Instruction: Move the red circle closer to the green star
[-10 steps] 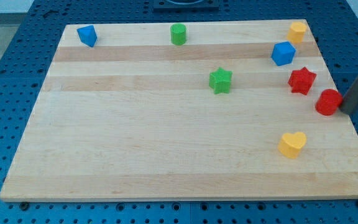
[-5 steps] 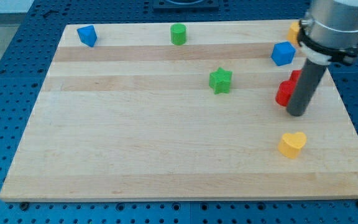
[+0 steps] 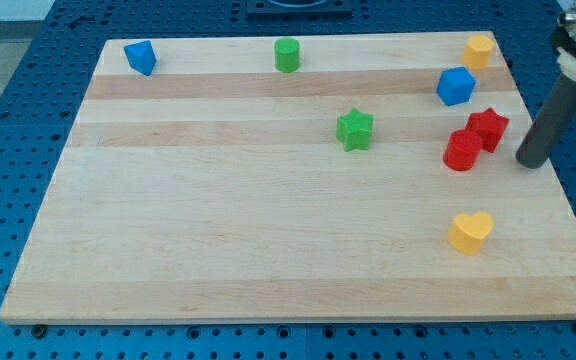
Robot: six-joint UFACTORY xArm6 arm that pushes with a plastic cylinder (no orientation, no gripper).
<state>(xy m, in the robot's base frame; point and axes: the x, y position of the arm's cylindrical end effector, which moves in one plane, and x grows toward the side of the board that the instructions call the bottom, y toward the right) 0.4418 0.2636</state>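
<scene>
Resting on the wooden surface, the red circle sits to the view's right of the green star and slightly lower, with a stretch of bare wood between the two. Taking the green star as the landmark for everything else: the red star lies farther to the view's right at about the same height, touching or all but touching the red circle's upper right side. My tip stands beyond both red blocks, farther still to the right of the green star and a little lower, near the surface's right edge and apart from the red circle. No claw is fitted to this rod, so nothing is spread, pressed together or pinched.

A blue block sits up and to the right of the green star, and a yellow block is higher again, in the far right corner. A yellow heart lies down and to the right. A green cylinder is up and to the left, and a second blue block sits far to the upper left.
</scene>
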